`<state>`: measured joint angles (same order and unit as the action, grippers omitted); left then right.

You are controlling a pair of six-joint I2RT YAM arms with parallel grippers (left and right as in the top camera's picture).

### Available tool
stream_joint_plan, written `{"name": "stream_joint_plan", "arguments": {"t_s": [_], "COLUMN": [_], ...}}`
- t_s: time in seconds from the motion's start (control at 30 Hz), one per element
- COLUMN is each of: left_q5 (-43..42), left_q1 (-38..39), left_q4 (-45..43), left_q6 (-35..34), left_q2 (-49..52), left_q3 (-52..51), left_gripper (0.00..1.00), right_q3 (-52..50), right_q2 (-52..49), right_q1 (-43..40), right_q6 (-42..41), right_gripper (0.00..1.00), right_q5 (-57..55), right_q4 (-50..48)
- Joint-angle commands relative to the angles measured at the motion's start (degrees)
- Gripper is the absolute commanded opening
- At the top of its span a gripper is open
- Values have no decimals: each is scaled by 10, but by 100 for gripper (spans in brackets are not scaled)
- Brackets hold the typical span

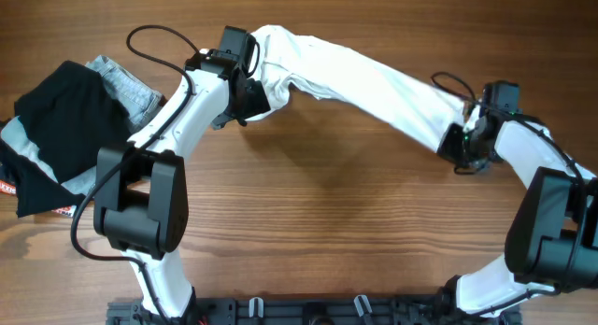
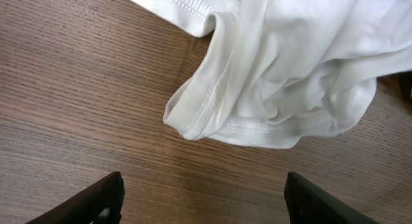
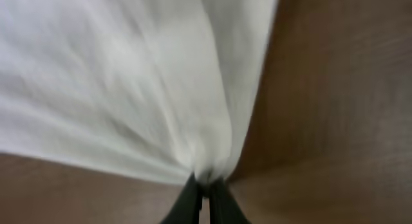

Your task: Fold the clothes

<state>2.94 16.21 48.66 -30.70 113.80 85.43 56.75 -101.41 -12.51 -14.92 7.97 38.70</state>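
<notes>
A white garment [image 1: 360, 77] stretches across the back of the table from upper left to right. My right gripper [image 1: 464, 138] is shut on its right end; the right wrist view shows the white cloth [image 3: 161, 89] pinched between the fingers [image 3: 205, 185], blurred. My left gripper [image 1: 245, 101] is open and empty by the garment's left end. In the left wrist view its fingers [image 2: 203, 198] are wide apart over bare wood, with the folded white hem [image 2: 257, 102] just ahead and apart from them.
A pile of other clothes, black [image 1: 61, 120] and grey [image 1: 126, 82], lies at the left edge of the wooden table [image 1: 327, 232]. A small red-printed label [image 1: 61, 211] lies below the pile.
</notes>
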Motion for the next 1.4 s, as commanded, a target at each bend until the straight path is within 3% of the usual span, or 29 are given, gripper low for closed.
{"name": "stream_joint_plan", "arguments": {"t_s": [0.0,0.07,0.13,0.23,0.47,0.57,0.63,0.67,0.7,0.77,0.97,1.17,1.37], "left_q5": [1,1,1,1,1,1,1,1,1,1,1,1,-10], "left_q1": [0,0,0,0,0,1,1,1,1,1,1,1,2], "left_q4": [7,7,8,16,10,6,7,7,7,6,6,7,7], "left_q6": [3,3,3,3,3,3,3,3,3,3,2,3,2], "left_q2": [9,9,9,9,9,9,9,9,9,9,9,9,9], "left_q3": [-3,-3,-4,-4,-4,-4,-4,-4,-4,-4,-4,-4,-4], "left_gripper": [80,80,80,80,80,80,80,80,80,80,80,80,85], "right_q3": [62,109,133,134,134,134,134,135,135,135,130,74,74], "right_q2": [62,113,141,127,-26,-72,-71,-70,-69,-69,-70,-84,-117], "right_q1": [1,1,-8,-38,-50,-53,-63,-72,-82,-94,-89,-70,-69], "right_q6": [49,73,30,-40,-64,-112,-134,-156,-171,-149,-16,-49,-63], "right_gripper": [4,4,4,4,4,5,15,20,35,46,42,41,41], "right_q5": [109,206,178,123,124,123,118,106,107,104,88,79,75], "right_q4": [159,232,211,124,-26,-169,-235,-243,-238,-204,-92,-174,-195]}}
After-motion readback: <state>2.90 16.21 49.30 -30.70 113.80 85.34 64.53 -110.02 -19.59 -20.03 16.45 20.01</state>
